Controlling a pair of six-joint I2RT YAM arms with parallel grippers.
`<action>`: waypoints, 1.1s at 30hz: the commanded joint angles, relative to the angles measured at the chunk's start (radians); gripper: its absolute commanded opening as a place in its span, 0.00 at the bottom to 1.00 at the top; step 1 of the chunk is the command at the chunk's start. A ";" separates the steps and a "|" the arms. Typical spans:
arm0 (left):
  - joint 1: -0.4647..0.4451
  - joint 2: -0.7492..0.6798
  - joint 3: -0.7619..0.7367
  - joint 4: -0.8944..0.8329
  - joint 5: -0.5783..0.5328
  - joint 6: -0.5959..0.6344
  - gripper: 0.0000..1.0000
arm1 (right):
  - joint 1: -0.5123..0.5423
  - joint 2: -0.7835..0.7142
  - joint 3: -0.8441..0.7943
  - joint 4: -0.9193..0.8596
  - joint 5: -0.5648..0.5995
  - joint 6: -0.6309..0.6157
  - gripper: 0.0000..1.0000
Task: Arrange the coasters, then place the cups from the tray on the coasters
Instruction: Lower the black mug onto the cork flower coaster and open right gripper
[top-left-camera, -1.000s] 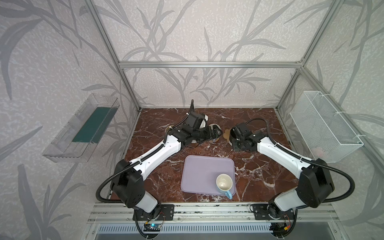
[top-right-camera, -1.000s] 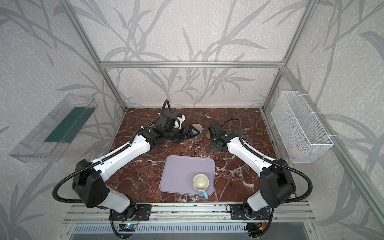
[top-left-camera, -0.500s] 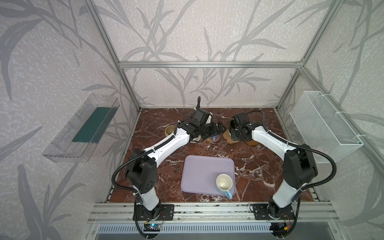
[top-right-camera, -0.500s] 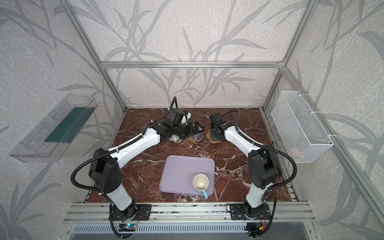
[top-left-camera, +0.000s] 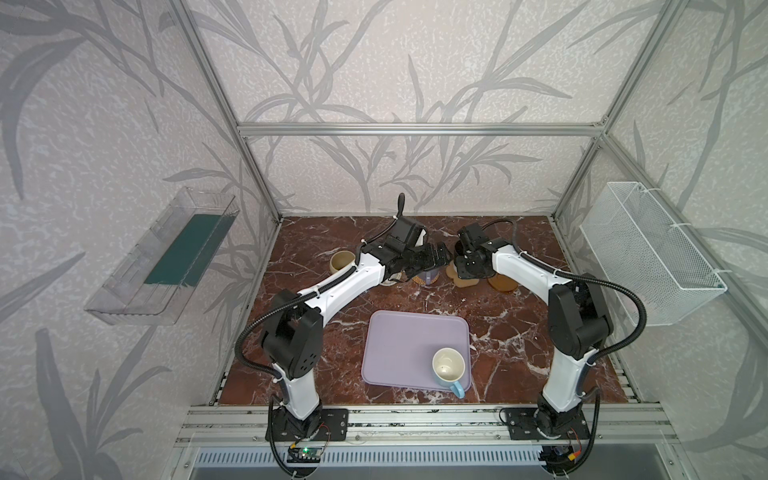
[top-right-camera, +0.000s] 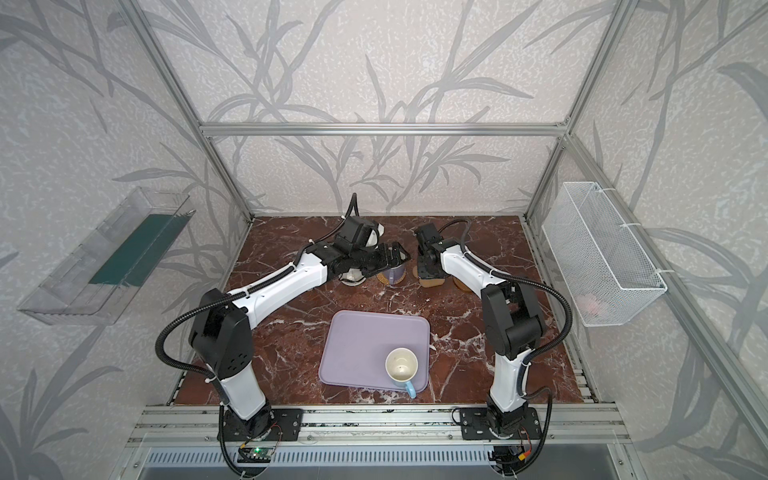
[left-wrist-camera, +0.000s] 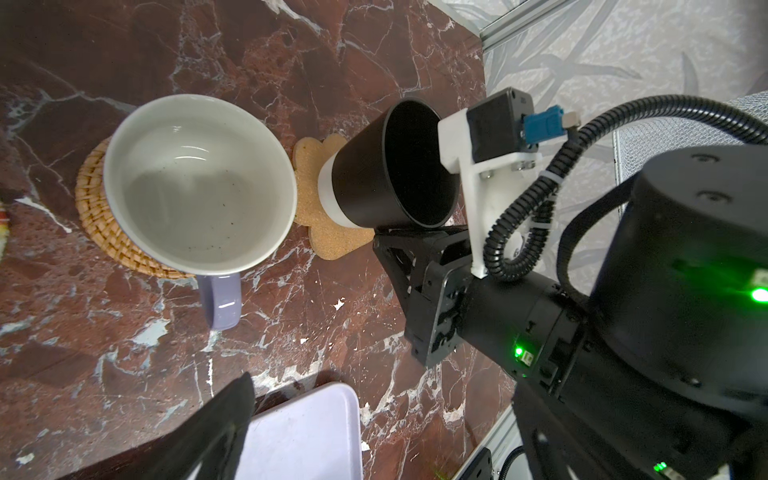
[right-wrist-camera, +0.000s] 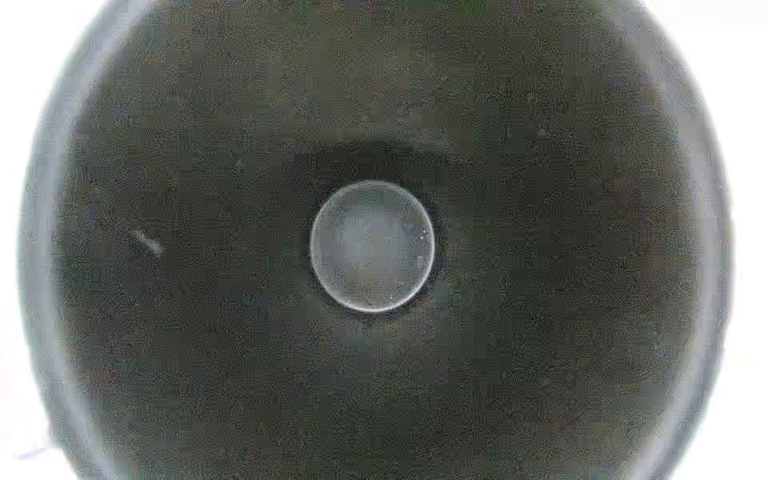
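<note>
My right gripper (left-wrist-camera: 409, 239) is clamped on the black cup (left-wrist-camera: 386, 166). The cup's pale base hangs over the tan paw-shaped coaster (left-wrist-camera: 332, 243) at the far middle of the table. Whether base and coaster touch I cannot tell, and my right wrist camera looks straight down into the cup's dark inside. My left gripper (top-left-camera: 439, 257) stands wide open, holding nothing, above the lavender cup (left-wrist-camera: 199, 183). That cup sits on the golden rattan coaster (left-wrist-camera: 97, 216), just left of the paw-shaped one. Just right of my right gripper lies the brown glossy coaster (top-left-camera: 503, 284). The beige cup (top-left-camera: 341, 261) stands at the far left, beyond my left arm. Nearer, the lavender tray (top-left-camera: 407, 345) carries the light blue cup (top-left-camera: 448, 365) in its near right corner, well apart from both my grippers.
</note>
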 joint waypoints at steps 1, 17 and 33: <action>0.002 0.008 0.014 0.028 -0.020 -0.006 0.99 | -0.004 -0.009 0.021 0.046 0.008 -0.005 0.00; 0.002 0.003 -0.016 0.052 -0.017 -0.021 0.99 | 0.013 0.018 -0.042 0.077 0.038 0.023 0.00; 0.001 -0.025 -0.039 0.058 -0.014 -0.024 0.99 | 0.031 0.025 -0.083 0.088 0.049 0.032 0.00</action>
